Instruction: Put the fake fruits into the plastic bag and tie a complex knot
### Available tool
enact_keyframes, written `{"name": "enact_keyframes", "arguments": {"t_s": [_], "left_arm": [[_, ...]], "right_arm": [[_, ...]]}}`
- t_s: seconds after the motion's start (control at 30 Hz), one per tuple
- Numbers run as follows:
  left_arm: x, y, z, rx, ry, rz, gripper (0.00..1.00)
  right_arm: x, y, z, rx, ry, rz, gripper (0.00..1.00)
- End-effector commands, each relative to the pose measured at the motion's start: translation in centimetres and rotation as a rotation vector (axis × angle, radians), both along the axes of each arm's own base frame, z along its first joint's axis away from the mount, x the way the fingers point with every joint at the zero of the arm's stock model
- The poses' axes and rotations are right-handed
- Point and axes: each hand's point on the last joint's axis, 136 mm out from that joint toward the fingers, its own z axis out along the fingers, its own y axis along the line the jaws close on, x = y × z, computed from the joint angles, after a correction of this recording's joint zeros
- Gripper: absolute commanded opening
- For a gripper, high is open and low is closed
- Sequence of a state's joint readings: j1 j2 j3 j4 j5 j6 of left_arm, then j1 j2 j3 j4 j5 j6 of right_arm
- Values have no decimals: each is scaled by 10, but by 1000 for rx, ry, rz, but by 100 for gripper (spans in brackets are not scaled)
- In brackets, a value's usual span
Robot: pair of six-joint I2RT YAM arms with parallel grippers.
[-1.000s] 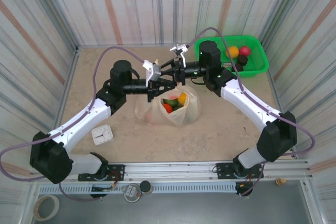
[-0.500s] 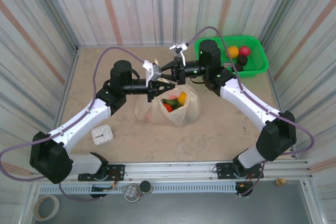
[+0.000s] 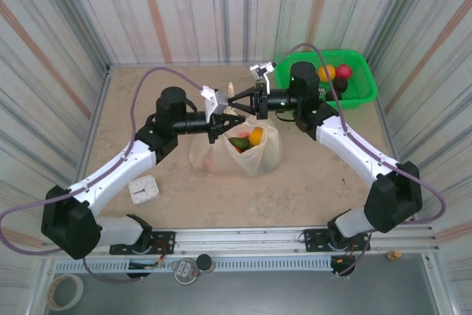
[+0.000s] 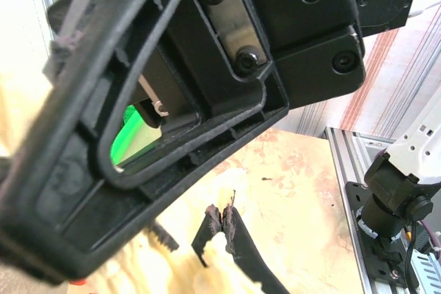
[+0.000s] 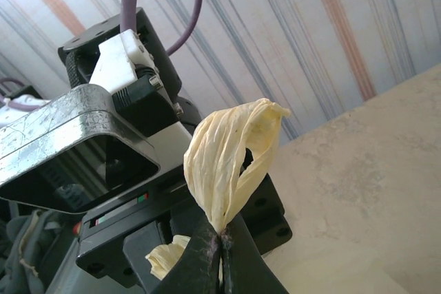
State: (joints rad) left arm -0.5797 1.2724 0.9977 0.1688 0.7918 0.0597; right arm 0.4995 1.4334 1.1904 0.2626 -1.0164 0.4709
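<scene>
- The plastic bag, thin, translucent and cream-yellow, is sitting open mid-bench, between your two arms.
- Glossy fake fruits, orange, green and red, are showing in its mouth.
- Your right end effector is pinching a crinkled, twisted handle strip, jaws closed, above the bag.
- Your left end effector is sitting closed at the bag's mouth, with cream film against it; whether it is gripping, you cannot tell.
- A green basket is sitting far right.

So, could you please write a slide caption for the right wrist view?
Right gripper, jaws shut on a twisted handle of the plastic bag.
</scene>
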Motion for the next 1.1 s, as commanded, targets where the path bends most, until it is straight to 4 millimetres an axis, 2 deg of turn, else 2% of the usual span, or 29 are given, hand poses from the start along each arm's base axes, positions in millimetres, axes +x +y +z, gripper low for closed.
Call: {"name": "enact_keyframes", "arguments": {"t_s": [0.0,0.27,0.37,0.47,0.77,1.0,1.07], "left_arm": [[-17,5,11,-15,-58,-29,0],[-6,13,17,-55,-54,25,0],[-8,12,18,-65,-53,8,4],[-11,10,18,-75,-47,-11,9],[-6,11,15,-63,-46,20,11],[-6,12,15,-58,-51,31,18],[-6,12,15,-58,-54,31,17]], "right_arm": [[25,-29,18,36,-82,-196,0],[19,-52,6,31,-102,-284,0],[17,-54,3,22,-105,-297,0],[13,-51,3,24,-113,-286,0],[-6,-34,1,8,-144,-233,0],[-12,-32,-3,-7,-152,-222,0],[-12,-34,-2,-5,-157,-232,0]]}}
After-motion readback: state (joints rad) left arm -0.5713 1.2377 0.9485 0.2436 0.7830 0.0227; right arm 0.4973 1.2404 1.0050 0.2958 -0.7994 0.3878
